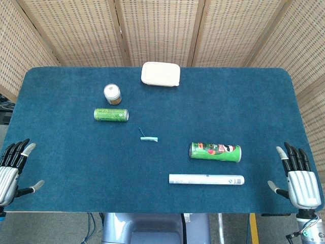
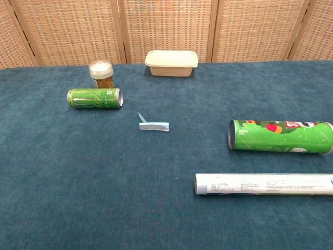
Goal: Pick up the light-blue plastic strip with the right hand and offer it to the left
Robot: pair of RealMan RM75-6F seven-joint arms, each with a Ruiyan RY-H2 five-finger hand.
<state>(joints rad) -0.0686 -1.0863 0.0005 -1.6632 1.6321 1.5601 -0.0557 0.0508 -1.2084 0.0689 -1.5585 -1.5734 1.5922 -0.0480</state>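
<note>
Near the middle of the bench (image 1: 61, 203), slightly left of centre, the light-blue plastic strip (image 1: 149, 138) lies flat with its long axis running roughly 9 to 3 o'clock, a short darker tail angling off its left end toward 11 o'clock. From the right hand (image 1: 298, 175), held above the bench's near right corner, the strip sits toward 10 o'clock, well apart, with the green crisp tube (image 1: 215, 151) and the white rolled tube (image 1: 206, 179) lying between. That hand holds nothing, its fingers (image 1: 290, 153) spread and pointing away. At the near left corner the left hand (image 1: 12, 168) is likewise empty and spread. Both hands look about equally far off.
</note>
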